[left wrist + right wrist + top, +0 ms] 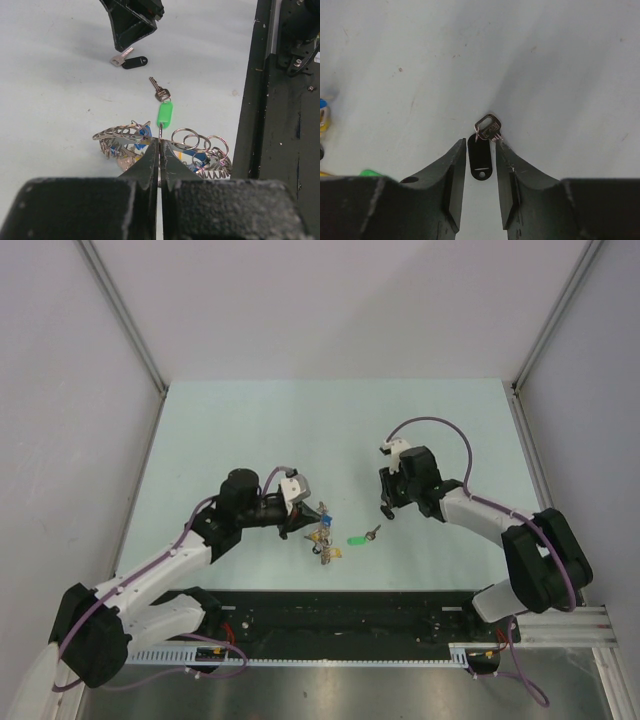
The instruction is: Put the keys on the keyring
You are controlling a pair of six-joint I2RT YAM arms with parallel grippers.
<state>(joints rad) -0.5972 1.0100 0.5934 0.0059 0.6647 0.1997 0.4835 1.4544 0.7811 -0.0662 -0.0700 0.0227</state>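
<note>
My left gripper is shut on the rim of the keyring, a grey metal ring edged with wire loops. It is held well above the table with blue- and yellow-headed keys hanging under it. The green-tagged key lies just beyond the jaw tips. My right gripper stands open, low over the table. The black-tagged key lies flat between its fingers, with a small gap on each side.
The black rail with the arm bases runs along the near table edge, close to the right of the keyring in the left wrist view. Grey walls enclose the pale green table on three sides.
</note>
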